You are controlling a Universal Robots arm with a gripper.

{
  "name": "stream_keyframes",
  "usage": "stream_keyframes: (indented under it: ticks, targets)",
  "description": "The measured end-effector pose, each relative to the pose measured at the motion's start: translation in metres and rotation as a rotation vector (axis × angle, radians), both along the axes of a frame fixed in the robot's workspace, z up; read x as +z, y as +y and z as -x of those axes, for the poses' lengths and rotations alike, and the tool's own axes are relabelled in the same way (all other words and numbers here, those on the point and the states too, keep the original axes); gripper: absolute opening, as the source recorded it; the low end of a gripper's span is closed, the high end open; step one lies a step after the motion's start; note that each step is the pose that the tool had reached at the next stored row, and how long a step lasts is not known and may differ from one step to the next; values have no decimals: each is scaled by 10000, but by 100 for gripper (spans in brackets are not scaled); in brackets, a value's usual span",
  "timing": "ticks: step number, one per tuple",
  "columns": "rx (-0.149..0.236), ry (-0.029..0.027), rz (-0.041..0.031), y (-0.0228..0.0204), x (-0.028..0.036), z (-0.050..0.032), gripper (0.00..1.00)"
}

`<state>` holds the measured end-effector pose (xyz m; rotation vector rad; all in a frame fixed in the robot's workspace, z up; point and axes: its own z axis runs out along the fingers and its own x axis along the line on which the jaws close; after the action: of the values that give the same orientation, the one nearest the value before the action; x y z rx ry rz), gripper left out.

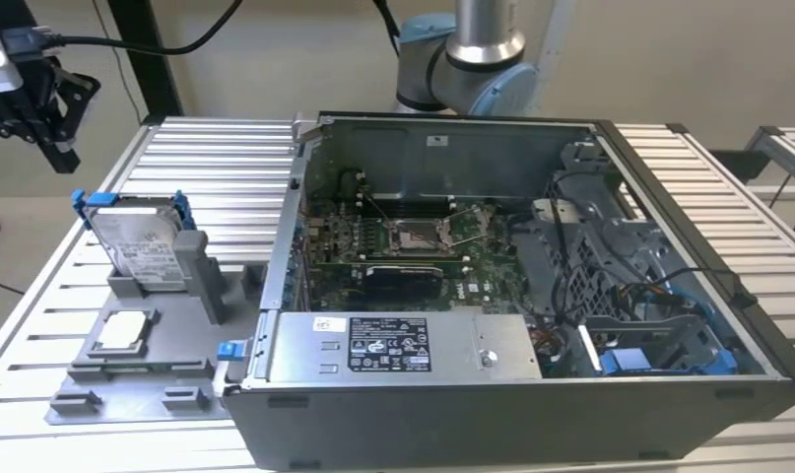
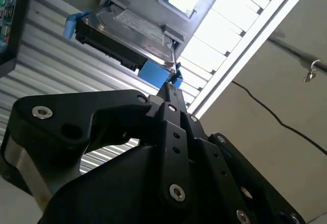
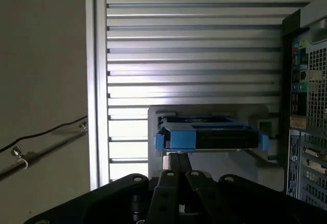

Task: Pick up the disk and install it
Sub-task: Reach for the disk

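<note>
One closed, empty pincer point(image 3: 177, 155) near upright disk point(image 3: 204, 138); slatted table point(image 3: 194, 45), beige wall point(image 1: 279, 59)

Disk point(image 1: 141, 241): silver-grey hard drive, white label, bright blue carrier frame. Stands on edge, leaning, in grey holder point(image 1: 211, 281). Straight ahead of the closed fingertips point(image 3: 172, 161), clear of them, untouched.

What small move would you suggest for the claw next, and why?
Probably ease the claw toward the silver-grey metal hard drive in its blue plastic frame: in the exterior view it stands upright in the grey plastic holder, apart from the claw, and the first wrist view shows it straight ahead.
</note>
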<state>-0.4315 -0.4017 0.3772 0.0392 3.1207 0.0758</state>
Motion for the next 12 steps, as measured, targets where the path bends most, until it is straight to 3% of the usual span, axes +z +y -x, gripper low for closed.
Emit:
stream_keyframes:
  ticks: [12]
  targets:
    - [-1,0,0,0,0,14,0]
